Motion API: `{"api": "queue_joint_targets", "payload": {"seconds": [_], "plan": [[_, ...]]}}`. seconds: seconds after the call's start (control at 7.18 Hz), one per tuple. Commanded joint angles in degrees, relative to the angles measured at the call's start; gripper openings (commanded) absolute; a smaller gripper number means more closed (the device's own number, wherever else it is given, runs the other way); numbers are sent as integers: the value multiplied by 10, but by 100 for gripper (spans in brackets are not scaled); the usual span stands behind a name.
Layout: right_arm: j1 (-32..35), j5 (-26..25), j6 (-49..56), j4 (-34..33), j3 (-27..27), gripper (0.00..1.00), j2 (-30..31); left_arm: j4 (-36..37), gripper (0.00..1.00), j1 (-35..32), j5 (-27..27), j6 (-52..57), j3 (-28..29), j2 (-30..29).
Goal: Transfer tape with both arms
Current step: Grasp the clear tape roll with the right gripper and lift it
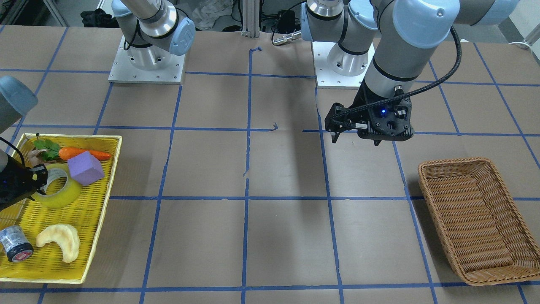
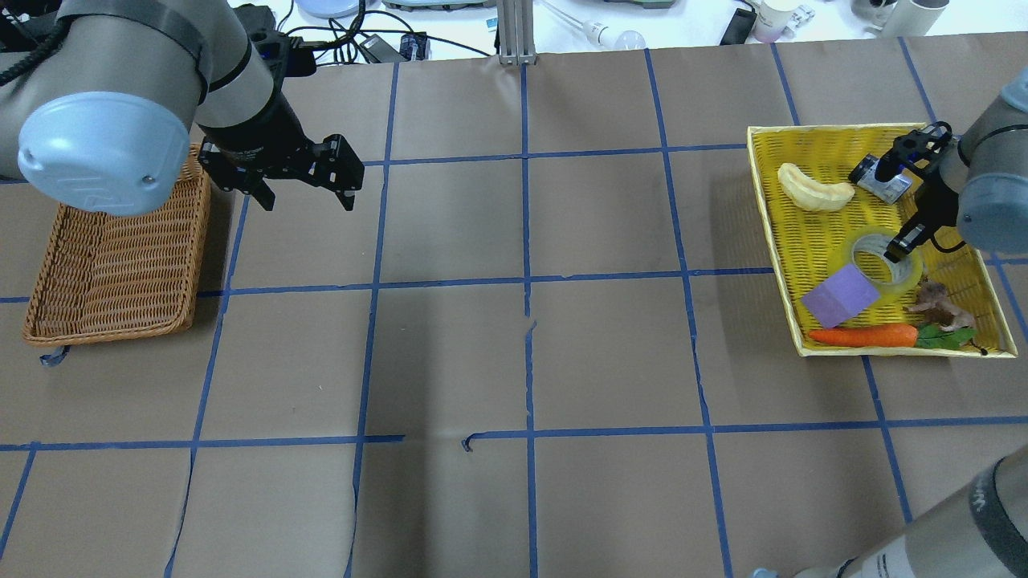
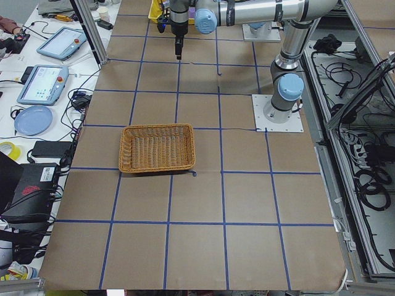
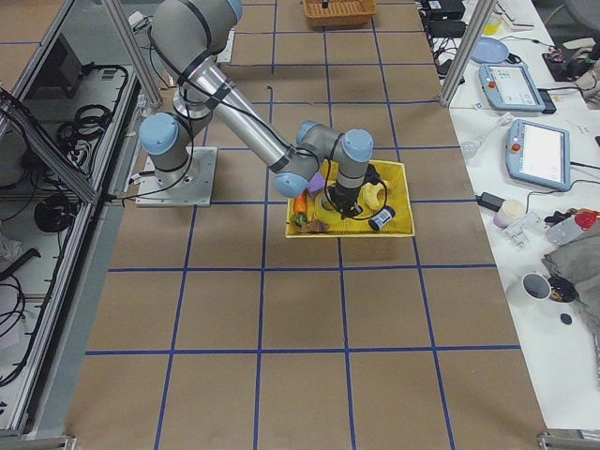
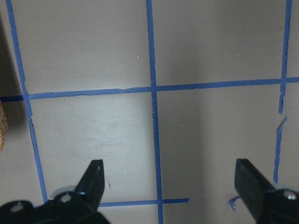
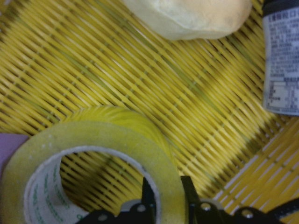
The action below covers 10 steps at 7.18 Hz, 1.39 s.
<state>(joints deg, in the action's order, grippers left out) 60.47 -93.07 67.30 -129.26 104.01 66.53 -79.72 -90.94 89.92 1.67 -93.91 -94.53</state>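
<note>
The yellow translucent tape [image 1: 63, 196] lies in the yellow tray [image 1: 97, 236], next to a purple block. It also shows in the overhead view [image 2: 911, 273] and fills the lower left of the right wrist view [image 6: 107, 135]. My right gripper [image 1: 40, 179] [image 2: 895, 255] [image 6: 168, 198] straddles the roll's wall, one finger in the hole and one outside, shut on it. My left gripper [image 1: 355, 140] [image 2: 309, 205] [image 5: 170, 175] hangs open and empty over the bare table, beside the wicker basket [image 2: 112, 273].
The tray also holds a purple block [image 1: 85, 168], a carrot [image 1: 82, 154], a bread-like crescent [image 1: 59, 240] and a dark cylinder with a red end [image 1: 16, 244]. The wicker basket [image 1: 472, 219] stands on the robot's left side. Blue tape lines grid the brown table.
</note>
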Motion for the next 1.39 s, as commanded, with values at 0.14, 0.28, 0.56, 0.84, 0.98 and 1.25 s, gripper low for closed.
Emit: {"api": "queue_joint_targets", "payload": {"seconds": [0.14,0.28,0.56,0.84,0.98,1.25], "plan": [[11,29,-18,63,-111,0,7,0,100,0,0,0,2,-1],[25,51,-47,96,-146,0,5,0,100,0,0,0,-2,0],[91,49,-145,144,-204,0,2,0,100,1,2,0,0,-1],[155,43,-258,175,-218,0,1,0,100,1,2,1,0,-1],[194,48,-350,173,-223,0,-14,1,100,2,1,1,0,-2],[267,43,-459,172,-282,0,-87,1,100,2,2,1,-1,-1]]}}
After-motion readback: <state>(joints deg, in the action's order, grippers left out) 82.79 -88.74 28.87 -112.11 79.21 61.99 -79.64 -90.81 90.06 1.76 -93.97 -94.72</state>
